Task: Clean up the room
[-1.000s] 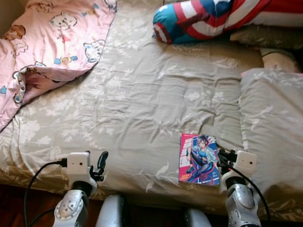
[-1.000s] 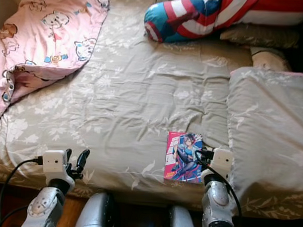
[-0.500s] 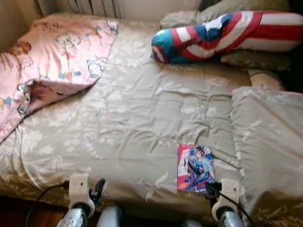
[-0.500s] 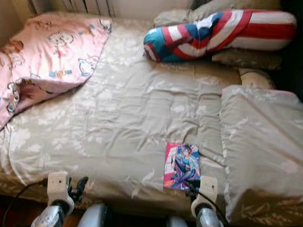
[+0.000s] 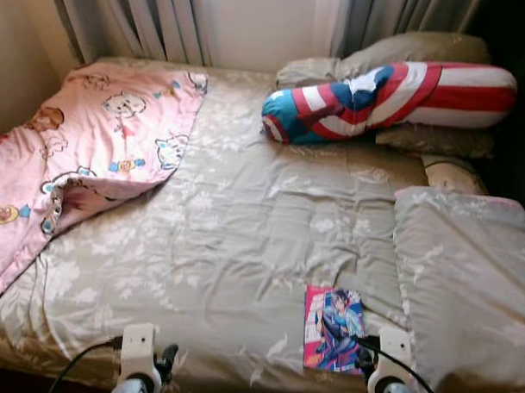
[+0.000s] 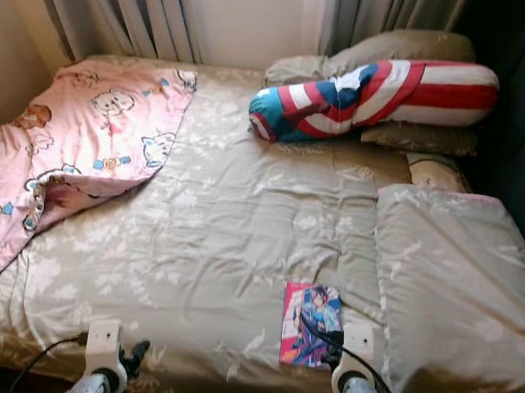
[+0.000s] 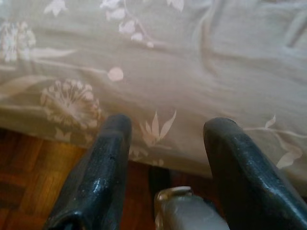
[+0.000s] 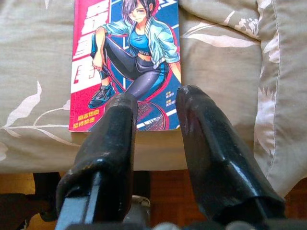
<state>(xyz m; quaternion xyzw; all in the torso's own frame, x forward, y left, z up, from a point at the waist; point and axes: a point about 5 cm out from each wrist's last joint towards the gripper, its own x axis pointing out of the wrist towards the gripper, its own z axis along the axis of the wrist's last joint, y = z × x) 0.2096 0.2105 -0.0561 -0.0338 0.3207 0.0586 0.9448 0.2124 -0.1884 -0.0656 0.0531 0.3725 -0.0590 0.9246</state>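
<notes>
Lying flat at the lower middle of the left eye view, the book (image 5: 335,328) rests on the bed (image 5: 245,213), right tool (image 5: 367,351) beside it. Right wrist view: fingers (image 8: 211,158) apart, empty; slide one under the cover edge. Left wrist view: left tool (image 7: 163,158) wide, empty.

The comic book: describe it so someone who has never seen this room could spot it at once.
Start at the bed with its beige floral cover, then go to its near edge, toward the robot's right. The comic book lies flat there, just ahead of the right tool, beside a folded beige quilt. Its bright red and blue cover with a drawn figure sets it apart from the pale bedding.
</notes>
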